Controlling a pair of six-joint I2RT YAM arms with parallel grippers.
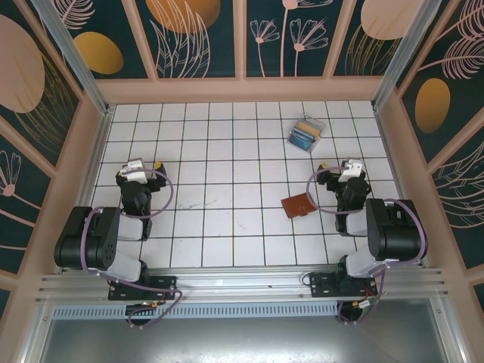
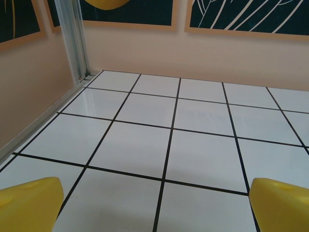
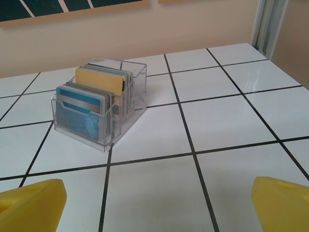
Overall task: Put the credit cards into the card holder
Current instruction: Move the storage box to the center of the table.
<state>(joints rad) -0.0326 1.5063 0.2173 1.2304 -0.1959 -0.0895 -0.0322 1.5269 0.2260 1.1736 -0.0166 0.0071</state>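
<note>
Since the left pincer [image 2: 154,205] and right pincer [image 3: 159,205] both gape wide, holding nothing, the right one should pinch a single top edge among the credit cards [image 3: 91,104] — standing in the clear case [image 3: 138,92], toward the back right of the surface [image 1: 227,151], long axes level; the card holder [image 1: 297,204] lies flat nearby.

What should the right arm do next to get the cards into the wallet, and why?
Probably ease the right gripper forward toward the clear plastic case and centre it over the upright blue and yellow plastic cards. Its jaws are open and empty, the cards stand in that case just ahead, and the reddish-brown leather-look wallet lies apart from it.
</note>
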